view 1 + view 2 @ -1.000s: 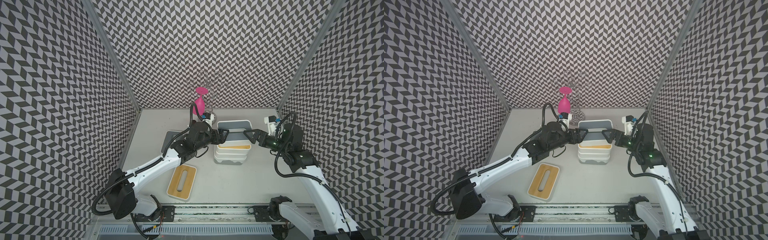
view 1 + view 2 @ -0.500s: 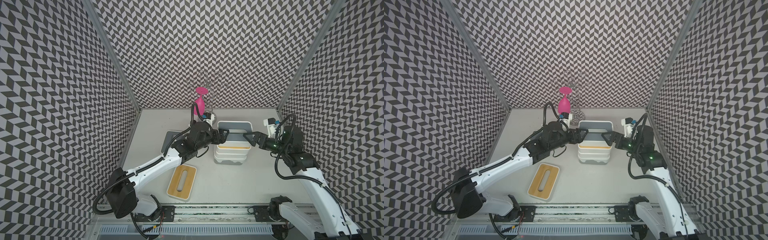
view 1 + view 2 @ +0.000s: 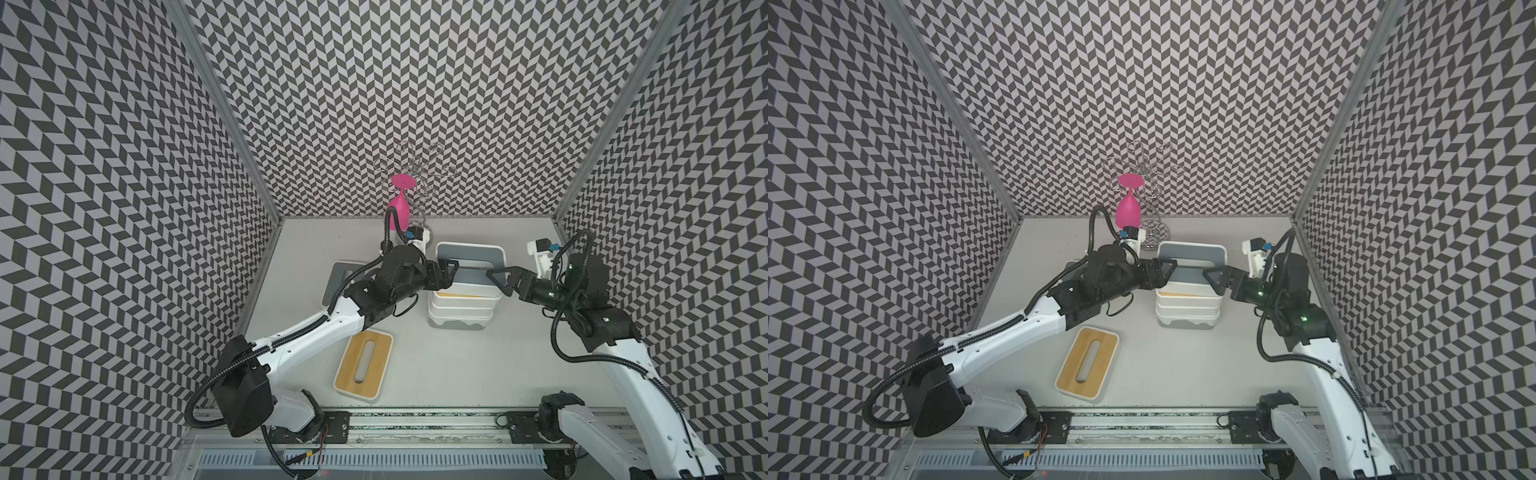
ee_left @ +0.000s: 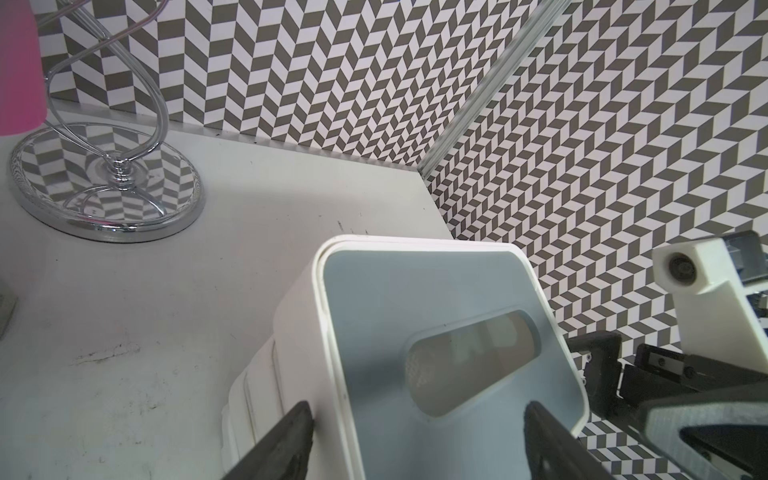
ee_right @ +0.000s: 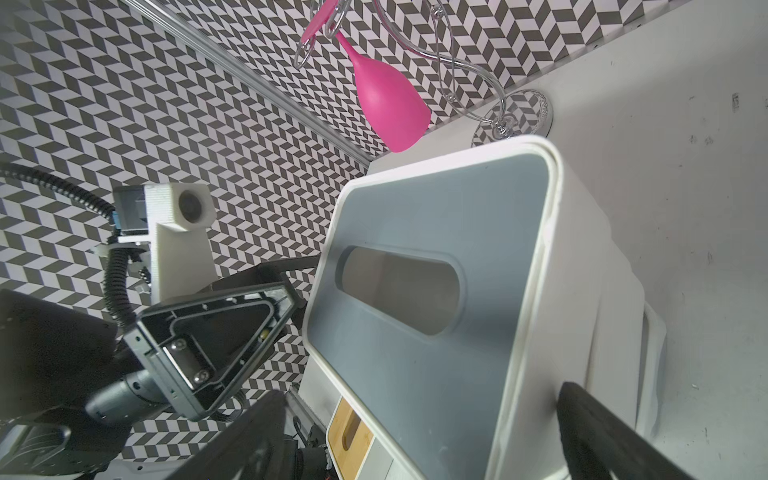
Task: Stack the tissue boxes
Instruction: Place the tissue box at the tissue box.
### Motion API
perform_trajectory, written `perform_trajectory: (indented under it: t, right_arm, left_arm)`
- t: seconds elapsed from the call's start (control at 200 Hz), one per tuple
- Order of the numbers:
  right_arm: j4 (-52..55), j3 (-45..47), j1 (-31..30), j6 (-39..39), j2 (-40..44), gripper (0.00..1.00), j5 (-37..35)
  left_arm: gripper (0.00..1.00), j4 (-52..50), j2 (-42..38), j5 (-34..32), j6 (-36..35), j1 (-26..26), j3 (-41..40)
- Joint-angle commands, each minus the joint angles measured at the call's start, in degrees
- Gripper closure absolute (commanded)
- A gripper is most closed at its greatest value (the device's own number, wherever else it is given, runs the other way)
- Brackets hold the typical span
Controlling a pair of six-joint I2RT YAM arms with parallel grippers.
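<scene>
The left gripper (image 4: 417,405) straddles one short end of the grey-lidded tissue box (image 3: 471,255), which sits on top of the stack (image 3: 461,311). The right gripper (image 5: 422,390), jaws spread, straddles the opposite end, likely to straighten it.

Grey-and-white chevron walls (image 3: 415,83) are standing on three sides, with metal posts (image 3: 223,104) running up the back corners. A pale, scuffed table (image 3: 478,365) is lying between them under even light, a rail (image 3: 415,424) lining its front.
</scene>
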State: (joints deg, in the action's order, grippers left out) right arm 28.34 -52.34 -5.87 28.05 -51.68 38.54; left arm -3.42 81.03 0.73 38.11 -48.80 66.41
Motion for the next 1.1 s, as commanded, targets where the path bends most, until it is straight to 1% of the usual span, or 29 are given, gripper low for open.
perform_trajectory:
  t: [0.0,0.401,0.586,0.826,1.096]
  right_arm:
    - [-1.9,0.0,-0.7,-0.4,0.8,0.01,2.3]
    - [-1.1,-0.9,-0.7,-0.9,0.8,0.01,-0.3]
    - [-1.2,-0.9,-0.7,-0.9,0.7,0.01,-0.2]
    - [-1.8,-0.8,-0.8,-0.8,0.6,0.01,0.7]
    - [-2.1,-1.0,-1.0,-0.9,0.1,0.01,1.1]
  left_arm:
    - [0.20,0.9,-2.2,-0.1,0.4,-1.1,-0.8]
    - [0.20,0.7,-3.2,-0.8,1.3,-3.1,-2.2]
    - [0.20,0.9,-3.7,-0.9,1.9,-3.8,-2.8]
    - [0.20,0.9,-5.1,-2.6,2.7,-4.2,-4.3]
    - [0.20,1.6,-5.3,-1.6,3.6,-5.1,-5.2]
